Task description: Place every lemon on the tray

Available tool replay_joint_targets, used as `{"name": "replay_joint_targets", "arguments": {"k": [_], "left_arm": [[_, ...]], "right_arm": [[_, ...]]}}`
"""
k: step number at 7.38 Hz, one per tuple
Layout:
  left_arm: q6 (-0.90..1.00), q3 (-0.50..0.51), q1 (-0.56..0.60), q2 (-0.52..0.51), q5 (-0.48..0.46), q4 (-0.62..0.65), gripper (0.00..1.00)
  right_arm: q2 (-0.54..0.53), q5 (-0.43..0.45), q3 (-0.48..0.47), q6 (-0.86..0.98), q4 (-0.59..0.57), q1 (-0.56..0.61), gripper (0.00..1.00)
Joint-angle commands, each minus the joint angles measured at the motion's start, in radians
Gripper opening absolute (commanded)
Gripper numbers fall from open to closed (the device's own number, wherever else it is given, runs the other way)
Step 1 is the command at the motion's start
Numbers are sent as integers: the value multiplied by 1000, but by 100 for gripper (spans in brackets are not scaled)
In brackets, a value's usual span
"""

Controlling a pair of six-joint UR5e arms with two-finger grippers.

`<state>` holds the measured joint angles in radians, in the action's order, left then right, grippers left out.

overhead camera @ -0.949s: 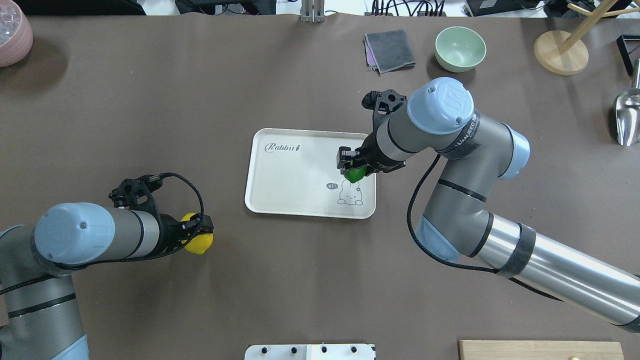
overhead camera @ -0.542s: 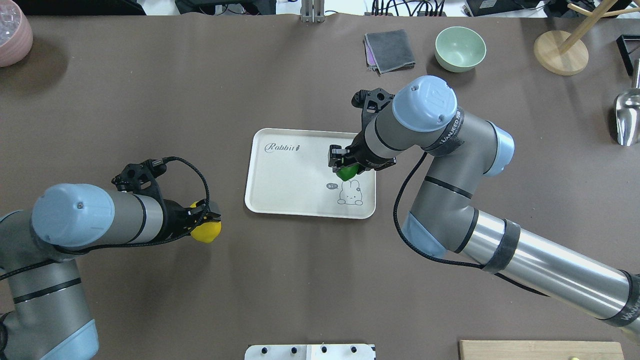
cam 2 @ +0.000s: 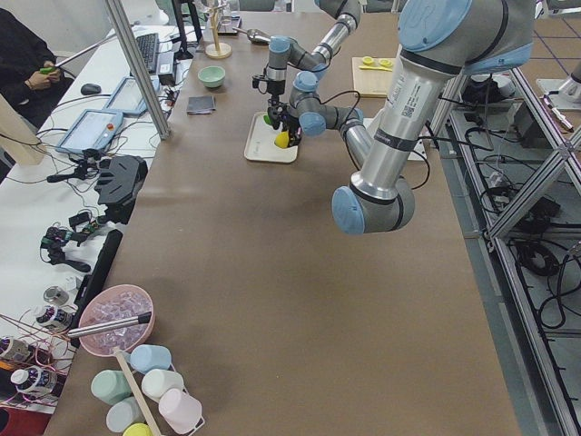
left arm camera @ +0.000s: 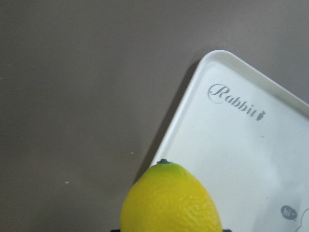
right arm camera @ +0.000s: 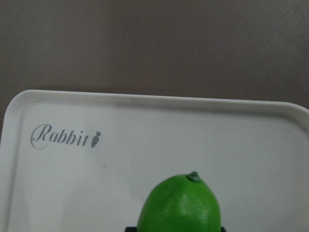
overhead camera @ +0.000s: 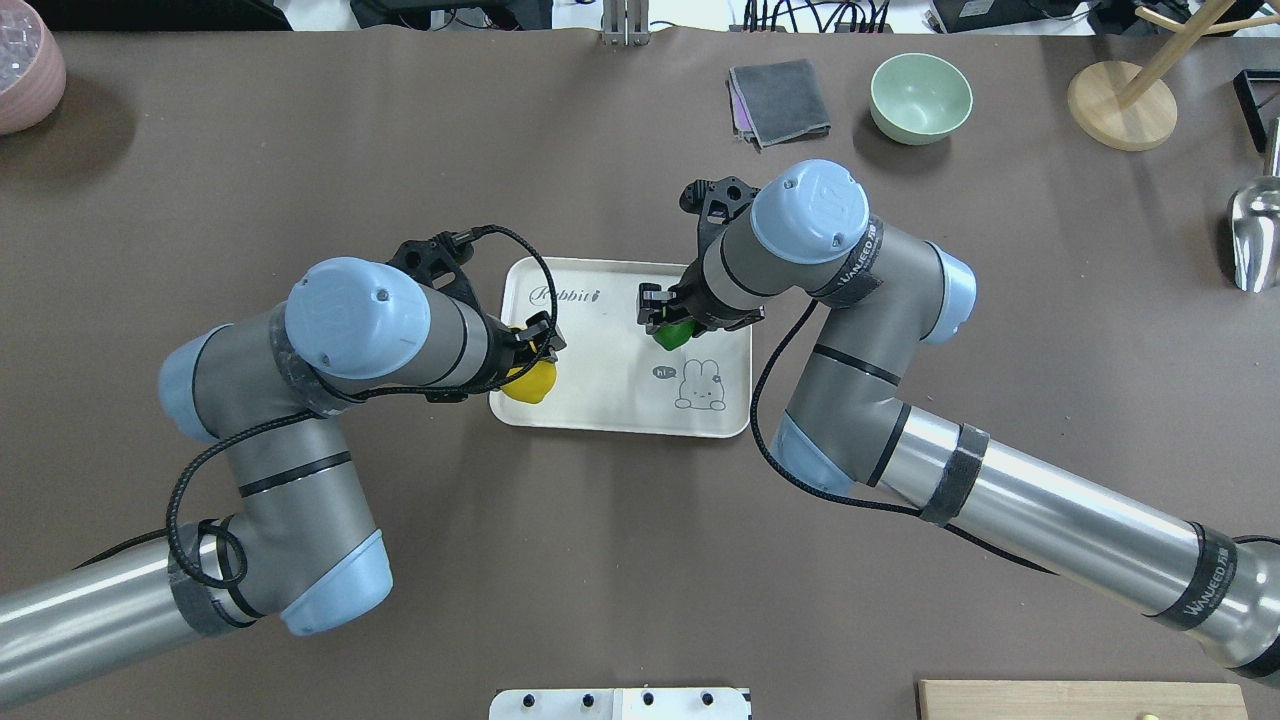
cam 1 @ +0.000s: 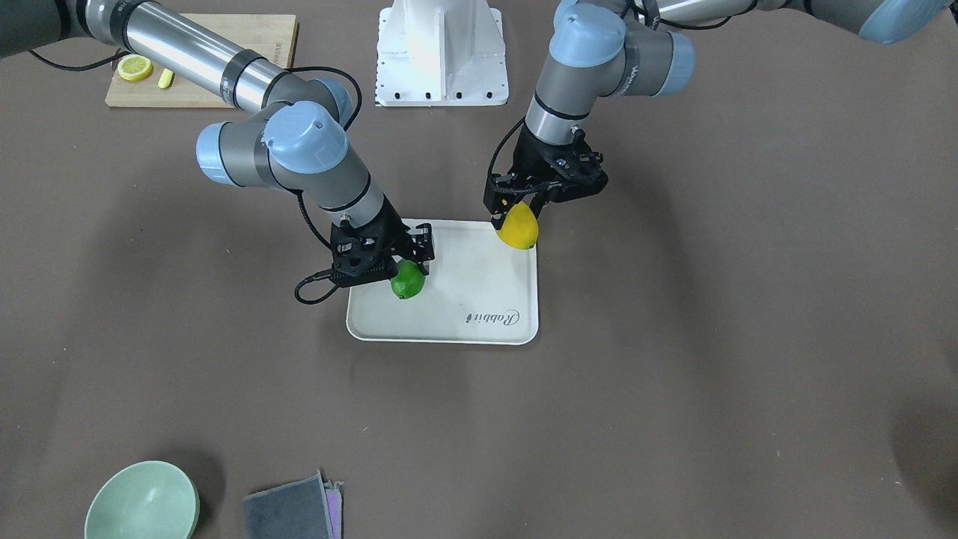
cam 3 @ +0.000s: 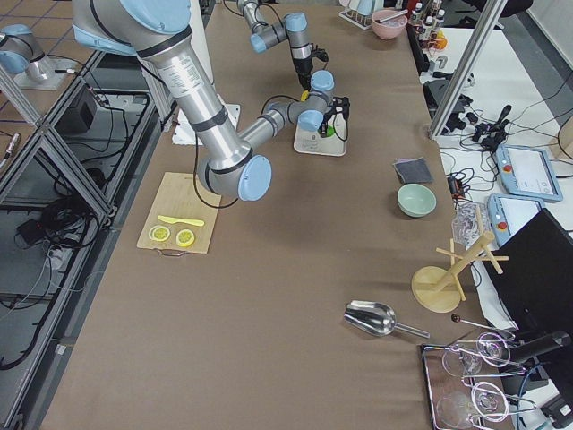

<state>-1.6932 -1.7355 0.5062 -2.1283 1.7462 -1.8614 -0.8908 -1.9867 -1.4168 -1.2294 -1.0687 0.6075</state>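
The off-white tray [overhead camera: 600,400] with "Rabbit" script lies mid-table. My left gripper [overhead camera: 533,360] is shut on the yellow lemon [overhead camera: 530,381] and holds it over the tray's left edge; the front view shows this lemon [cam 1: 518,227] above the tray's corner. My right gripper [overhead camera: 664,318] is shut on the green lemon [overhead camera: 677,334], low over the tray's middle right. I cannot tell whether it touches the tray. The left wrist view shows the yellow lemon [left arm camera: 171,200] over the tray rim [left arm camera: 193,96]. The right wrist view shows the green lemon [right arm camera: 179,205] over the tray [right arm camera: 145,135].
A green bowl [overhead camera: 920,97] and a folded grey cloth [overhead camera: 780,101] lie beyond the tray. A wooden stand [overhead camera: 1120,105] and a metal scoop [overhead camera: 1255,235] are at the far right. A cutting board [cam 1: 224,45] with lemon slices [cam 1: 135,67] is near the robot's base. A pink bowl [overhead camera: 25,75] is at the far left.
My left arm has carried the yellow lemon right and forward, from the open table to the tray's left edge. My right gripper has moved slightly left with the green lemon.
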Motion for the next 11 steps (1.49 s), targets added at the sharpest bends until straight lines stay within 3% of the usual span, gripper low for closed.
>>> {"name": "replay_joint_targets", "arguments": {"k": [1, 2, 3, 4, 6, 8, 10, 11], "left_arm": [[-2, 97, 0, -42, -4, -51, 0], [-5, 131, -1, -44, -5, -100, 3], [-6, 132, -1, -45, -7, -102, 53], [-5, 139, -1, -53, -26, -104, 96], [4, 97, 49, -48, -19, -93, 97], [105, 39, 125, -6, -14, -53, 97], [481, -94, 169, 187, -16, -55, 97], [554, -113, 211, 253, -11, -62, 97]], "right_arm": [[3, -6, -31, -5, 4, 8, 100], [1, -18, -59, -16, -2, 23, 100], [0, -68, -65, -19, -7, 49, 100], [-8, -108, -79, -19, -8, 79, 100], [-58, -196, -125, 8, -60, 173, 100], [-155, -314, -149, 246, -60, 303, 100], [-281, -369, -157, 463, -54, 406, 100], [-312, -415, -157, 484, -50, 454, 100]]}}
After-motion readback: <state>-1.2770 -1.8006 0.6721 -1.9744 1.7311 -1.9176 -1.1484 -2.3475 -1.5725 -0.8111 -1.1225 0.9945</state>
